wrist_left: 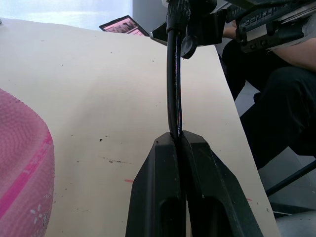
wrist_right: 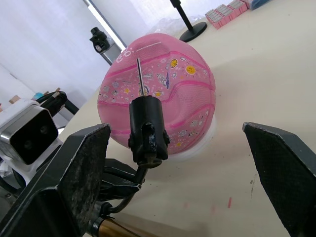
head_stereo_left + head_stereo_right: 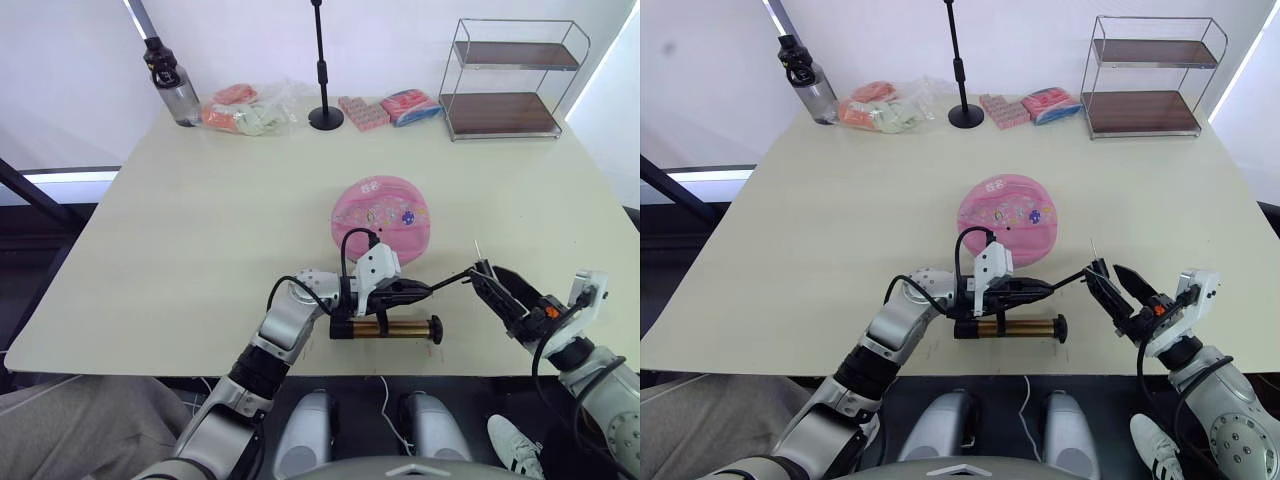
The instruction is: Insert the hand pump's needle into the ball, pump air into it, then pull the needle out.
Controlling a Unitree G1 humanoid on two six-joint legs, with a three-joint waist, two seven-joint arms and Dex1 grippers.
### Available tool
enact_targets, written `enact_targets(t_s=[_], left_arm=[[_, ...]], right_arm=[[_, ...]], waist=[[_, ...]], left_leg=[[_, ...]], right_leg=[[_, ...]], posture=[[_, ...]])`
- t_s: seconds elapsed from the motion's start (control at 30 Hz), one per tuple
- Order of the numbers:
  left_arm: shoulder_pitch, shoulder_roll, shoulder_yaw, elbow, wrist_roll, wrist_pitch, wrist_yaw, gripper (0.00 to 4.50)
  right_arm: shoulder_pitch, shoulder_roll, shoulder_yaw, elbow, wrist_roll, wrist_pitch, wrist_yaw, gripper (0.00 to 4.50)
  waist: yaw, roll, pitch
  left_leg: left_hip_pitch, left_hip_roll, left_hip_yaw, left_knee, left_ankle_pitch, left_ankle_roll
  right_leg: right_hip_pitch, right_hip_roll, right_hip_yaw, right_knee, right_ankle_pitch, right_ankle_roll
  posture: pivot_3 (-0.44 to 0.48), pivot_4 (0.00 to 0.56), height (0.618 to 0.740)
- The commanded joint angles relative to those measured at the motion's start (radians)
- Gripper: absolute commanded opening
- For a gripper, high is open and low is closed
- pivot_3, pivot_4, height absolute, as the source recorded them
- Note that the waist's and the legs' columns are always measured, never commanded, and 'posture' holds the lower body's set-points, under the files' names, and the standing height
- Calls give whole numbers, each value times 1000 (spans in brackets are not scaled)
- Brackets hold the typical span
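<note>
Lying near the front edge of the counter (image 3: 180, 210), the hand pump (image 3: 388, 328) rested on its side, its bronze barrel parallel to that edge. The left gripper (image 3: 425, 288) had its fingers (image 1: 197, 187) pressed together on the pump's black hose (image 1: 173, 84), just above the barrel. The hose ran on toward the right gripper (image 3: 1118, 283), whose fingers (image 2: 74, 182) were spread wide, one on either side of the black hose tip. The needle (image 2: 140, 76) stood upright from that tip, apart from the ball. The ball (image 3: 382, 217), pink and partly flattened, sat near the counter's middle, just behind the pump.
</note>
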Motion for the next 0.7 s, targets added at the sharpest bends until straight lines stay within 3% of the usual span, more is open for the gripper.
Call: enact_targets(t_s=[0.03,0.07,0.1,0.13,0.27,0.37,0.7], left_arm=[[-11,-13,2,-12,-23,-9,-7,39],[-11,-13,4,-10,-24,-9,-7,39],[-11,-13,5,-10,-25,-8,-8,0],[-11,-13,6,-9,-26,-7,-8,0],[-10,-11,6,-13,-30,-1,-8,0],[-11,-10,6,-12,-33,0,-9,0],[-11,4,8,-15,-54,22,-23,0]], right_arm=[[2,-4,1,-35,14,-3,12,4500],[4,-1,4,-35,15,-4,12,4500],[4,1,6,-34,14,-5,11,3968],[3,2,7,-32,13,-6,11,3745],[8,4,11,-26,9,-13,16,1585],[7,9,12,-27,4,-23,19,330],[0,8,8,-18,-27,-43,48,335]], waist=[[0,0,0],[0,0,0],[0,0,0],[0,0,0],[0,0,0],[0,0,0],[0,0,0]], left_leg=[[0,0,0,0,0,0],[0,0,0,0,0,0],[0,0,0,0,0,0],[0,0,0,0,0,0],[0,0,0,0,0,0],[0,0,0,0,0,0],[0,0,0,0,0,0]], right_leg=[[0,0,0,0,0,0],[0,0,0,0,0,0],[0,0,0,0,0,0],[0,0,0,0,0,0],[0,0,0,0,0,0],[0,0,0,0,0,0],[0,0,0,0,0,0]], posture=[[0,150,740],[0,150,740],[0,150,740],[0,150,740],[0,150,740],[0,150,740],[0,150,740]])
